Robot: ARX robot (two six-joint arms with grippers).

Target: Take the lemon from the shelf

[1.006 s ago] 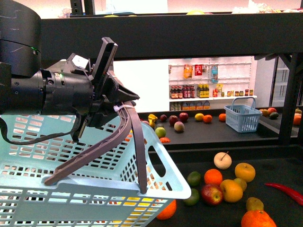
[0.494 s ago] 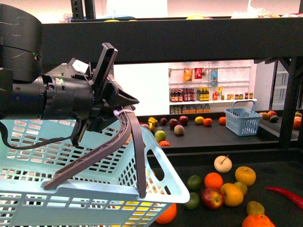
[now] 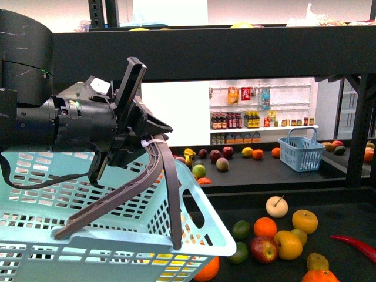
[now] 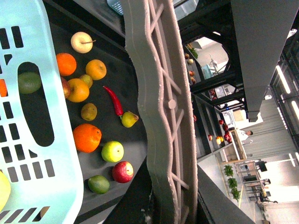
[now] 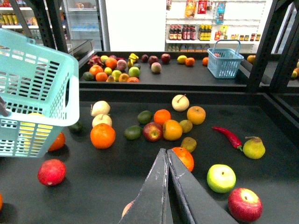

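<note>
We see left gripper [image 3: 148, 136] stays clamped on basket handle [image 3: 165, 182]; scene only drifted slightly lower in front view. Empty right gripper [image 5: 164, 151], fingers together, above shelf [image 5: 117, 186]. Yellow fruit inside basket [image 3: 117, 202] is likely lemon [image 5: 28, 127]: pick seems done.

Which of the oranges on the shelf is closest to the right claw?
The orange right beside the tips of the right claw, partly hidden behind it. The others lie farther off, beyond it or over by the turquoise basket.
</note>
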